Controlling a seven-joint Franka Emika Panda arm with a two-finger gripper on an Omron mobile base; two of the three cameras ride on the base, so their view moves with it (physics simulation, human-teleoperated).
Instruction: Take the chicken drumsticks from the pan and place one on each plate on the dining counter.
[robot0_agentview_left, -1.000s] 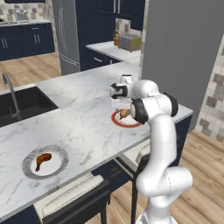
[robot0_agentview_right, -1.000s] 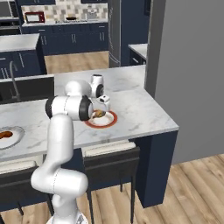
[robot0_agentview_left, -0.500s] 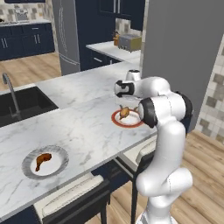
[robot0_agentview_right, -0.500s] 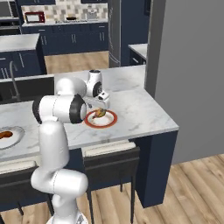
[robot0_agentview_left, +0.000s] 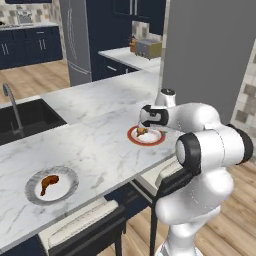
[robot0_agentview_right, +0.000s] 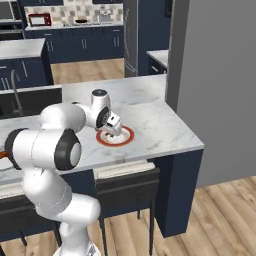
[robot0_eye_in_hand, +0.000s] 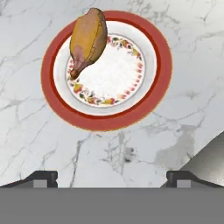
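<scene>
One of the chicken drumsticks (robot0_eye_in_hand: 89, 39) lies on the red-rimmed plate (robot0_eye_in_hand: 162, 65), across its upper left rim. My gripper (robot0_eye_in_hand: 111, 177) hovers above that plate, open, with nothing between its fingertips. From the left base the gripper (robot0_agentview_left: 143, 124) hangs just over the same plate (robot0_agentview_left: 150, 143) and its drumstick (robot0_agentview_left: 141, 132), near the right end of the dining counter (robot0_agentview_left: 100, 145). Another drumstick (robot0_agentview_left: 48, 183) rests on the grey-rimmed plate (robot0_agentview_left: 74, 182) at the front left. From the right base the gripper (robot0_agentview_right: 112, 126) partly covers the red-rimmed plate (robot0_agentview_right: 128, 136). The pan is out of view.
A black sink (robot0_agentview_left: 25, 117) with a faucet (robot0_agentview_left: 12, 105) is set into the counter's left part. Stools (robot0_agentview_left: 80, 225) stand under the front edge. A grey wall (robot0_agentview_left: 210, 55) rises right of the counter's end. A toaster (robot0_agentview_left: 147, 47) sits on the back counter.
The arm's elbow has swung out to the right and toward the base while the hand stays over the red-rimmed plate. The drumstick there has not moved. The jaws stay open.
</scene>
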